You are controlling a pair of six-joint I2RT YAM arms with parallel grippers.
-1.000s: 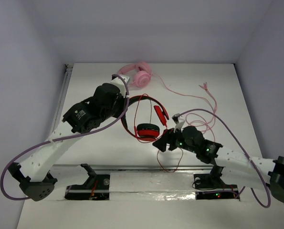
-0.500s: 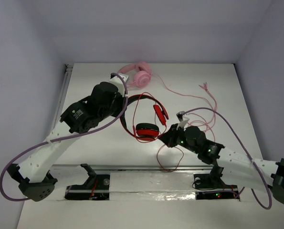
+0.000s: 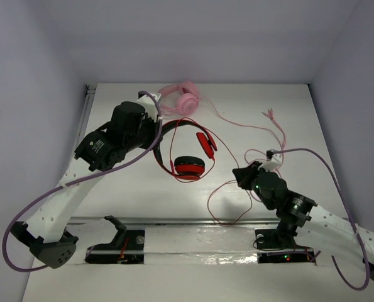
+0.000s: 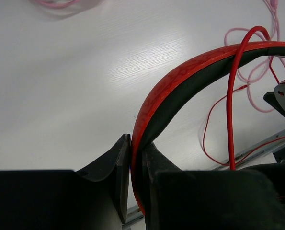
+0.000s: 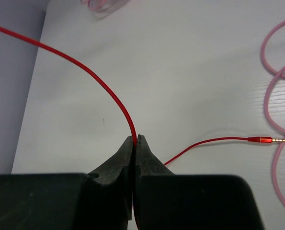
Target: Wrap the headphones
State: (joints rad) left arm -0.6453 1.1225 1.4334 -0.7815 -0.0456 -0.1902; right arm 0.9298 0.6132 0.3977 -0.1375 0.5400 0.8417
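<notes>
Headphones [image 3: 190, 167] clamped by headband [image 4: 180, 81] in left fingers [image 4: 120, 165]; cable [image 5: 99, 81] pinched in right fingers [image 5: 125, 155], plug [image 5: 264, 140] wrist-view only.

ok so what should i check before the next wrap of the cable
1. Left gripper shut on headband: ok.
2. Right gripper pinching cable: ok.
3. Cable crossing over headband: ok, one strand.
4. Slack in cable ahead of right gripper: ok, it curves loosely.
5. Plug clear of pink cable: cannot tell, tip lies close to it.
</notes>
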